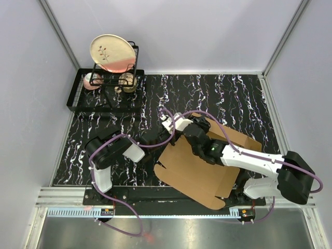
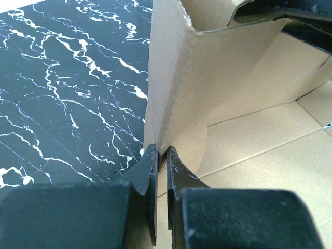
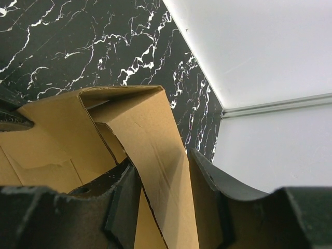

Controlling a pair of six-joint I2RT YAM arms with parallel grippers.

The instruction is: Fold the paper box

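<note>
left hand [image 2: 162, 153]: clamped on raised wall of paper box [image 2: 176, 78] | black marbled table [image 2: 67, 93] at left

one paper box [image 1: 199, 174] is counted. two arms are counted, a left arm [image 1: 109, 153] and a right arm [image 1: 259, 161], and with them two grippers, the left gripper [image 2: 162, 154] and the right gripper [image 3: 162, 165]; two fingers are shown on each, four in all. one dish rack [image 1: 135, 65] and one black tray [image 1: 75, 101] are counted. one plate [image 1: 111, 52] is counted, and two smaller dishes: one pink dish [image 1: 92, 80] and one tan dish [image 1: 127, 82]. two purple cables [image 1: 116, 210] are counted.
</note>
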